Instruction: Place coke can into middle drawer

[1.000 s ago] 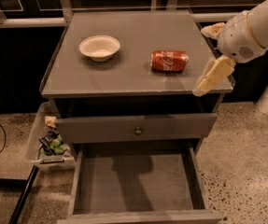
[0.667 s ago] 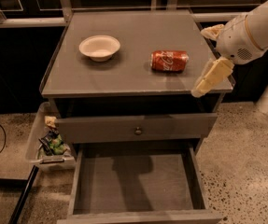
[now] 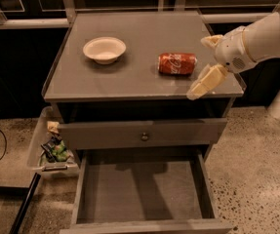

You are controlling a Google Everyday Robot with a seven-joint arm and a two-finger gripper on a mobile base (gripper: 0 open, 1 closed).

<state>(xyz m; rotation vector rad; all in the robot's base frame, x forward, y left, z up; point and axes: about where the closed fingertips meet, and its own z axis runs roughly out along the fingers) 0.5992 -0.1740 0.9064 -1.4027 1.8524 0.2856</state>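
Note:
The coke can (image 3: 177, 63) lies on its side on the grey cabinet top (image 3: 130, 77), right of centre. My gripper (image 3: 205, 65) is just to the right of the can, near the top's right edge, with its two cream fingers spread open and empty, one behind the can's level and one in front. The middle drawer (image 3: 139, 194) is pulled out at the bottom of the cabinet, with a bare grey floor and nothing in it.
A white bowl (image 3: 104, 49) sits on the cabinet top to the left of the can. A shut drawer front with a small round knob (image 3: 144, 136) is above the open drawer. A clear bin of snack packets (image 3: 51, 147) stands on the floor at the left.
My gripper has moved a little to the left, closer to the can. The can, bowl and drawer have not moved.

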